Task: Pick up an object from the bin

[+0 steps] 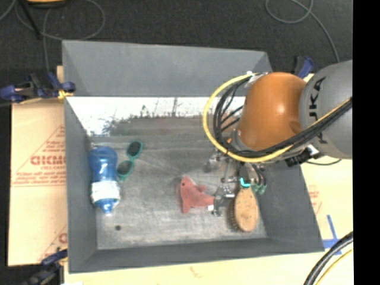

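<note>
Presently, contents of the grey metal bin (178,70), listed left to right.

Item 1: blue plastic bottle (103,178), lying on its side along the left wall. It has a white label band near its lower end, and no writing on the band can be read.

Item 2: green sunglasses (129,159), just right of the bottle's upper half and close beside it; whether they touch cannot be told.

Item 3: red flat piece (191,196) of irregular shape (kind not identifiable), on the floor a little right of centre, well apart from items 1 and 2.

Item 4: oval wooden brush (245,211), near the front right corner, long axis running roughly front to back.

Robot: the arm enters from the right, its wrist under an orange cover (270,108) ringed by yellow and black cables (209,120). Black letters "KU" (314,91) are legible on the grey arm link; the rest of the word is cut off.

Hand (224,198): low in the bin, set between items 3 and 4. The red piece's right end lies directly at the hand's left side, and the brush lies just beside it on the right. Whether the hand is open or closed cannot be told, and nothing is seen gripped in it.
</note>
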Robot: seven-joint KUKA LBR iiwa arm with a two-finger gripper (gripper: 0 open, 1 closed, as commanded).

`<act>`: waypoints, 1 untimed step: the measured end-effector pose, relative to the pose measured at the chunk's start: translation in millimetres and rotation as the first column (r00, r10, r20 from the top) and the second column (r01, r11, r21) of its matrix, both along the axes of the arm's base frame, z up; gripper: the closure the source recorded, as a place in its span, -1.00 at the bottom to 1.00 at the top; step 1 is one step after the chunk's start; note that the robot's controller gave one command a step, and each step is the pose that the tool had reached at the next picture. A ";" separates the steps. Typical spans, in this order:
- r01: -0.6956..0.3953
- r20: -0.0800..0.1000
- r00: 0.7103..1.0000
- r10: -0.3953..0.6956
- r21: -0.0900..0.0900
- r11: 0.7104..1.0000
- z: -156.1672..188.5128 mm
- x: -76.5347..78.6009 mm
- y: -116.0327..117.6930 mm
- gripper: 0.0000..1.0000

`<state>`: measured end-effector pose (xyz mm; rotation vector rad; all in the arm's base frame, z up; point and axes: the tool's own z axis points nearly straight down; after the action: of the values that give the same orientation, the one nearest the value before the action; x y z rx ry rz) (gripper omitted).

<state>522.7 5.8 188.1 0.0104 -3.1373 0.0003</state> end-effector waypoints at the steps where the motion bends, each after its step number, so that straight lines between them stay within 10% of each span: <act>1: 0.000 0.007 1.000 0.000 0.000 1.000 3.8 1.7 0.1 -1.00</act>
<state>524.3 5.9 192.0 0.0102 -3.1447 0.0001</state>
